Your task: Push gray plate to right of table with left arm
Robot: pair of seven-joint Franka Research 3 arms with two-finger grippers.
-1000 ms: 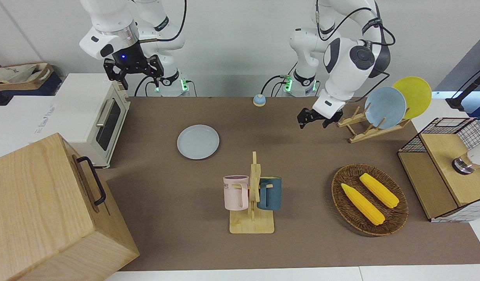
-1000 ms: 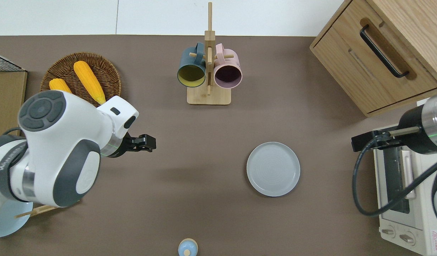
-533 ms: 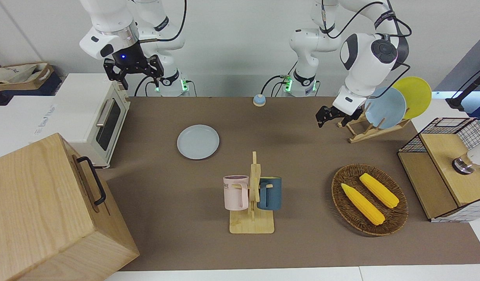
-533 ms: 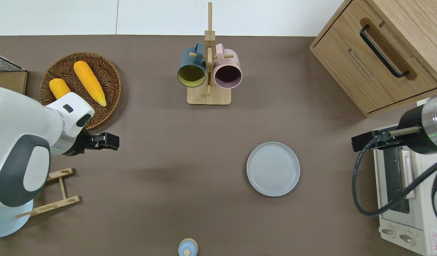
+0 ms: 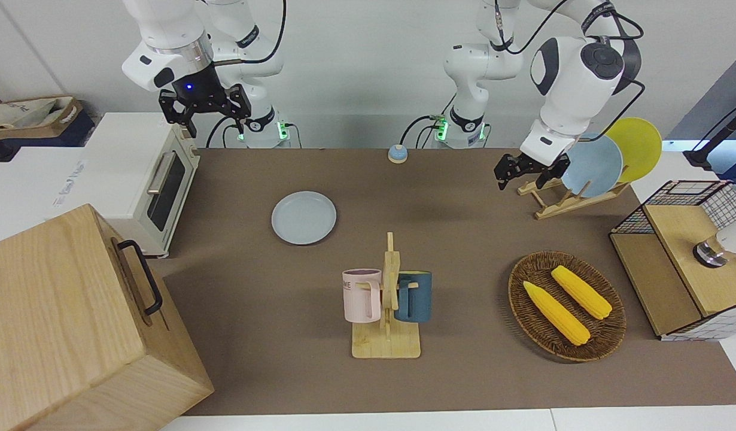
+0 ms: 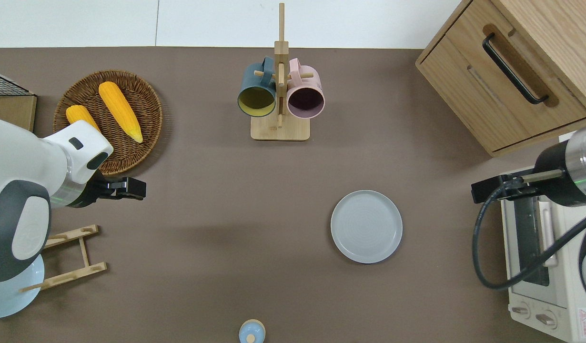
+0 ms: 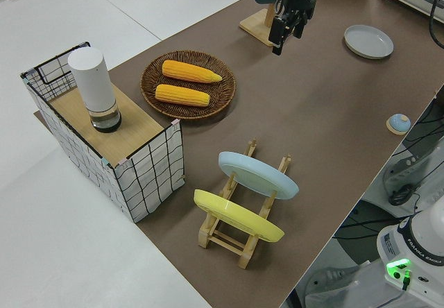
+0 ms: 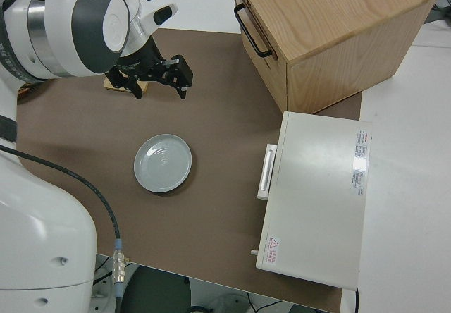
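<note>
Contact with the gray plate is not yet made: it is seen flat on the counter toward the right arm's end. Well apart, the left gripper is held empty; it is fully open. The whole push is left.

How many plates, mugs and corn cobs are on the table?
Plates: 3, the gray plate lying flat, plus a blue plate and a yellow plate standing in a rack.
Mugs: 2, a pink mug and a dark blue mug.
Corn cobs: 2, in a basket.
Total: 7
</note>
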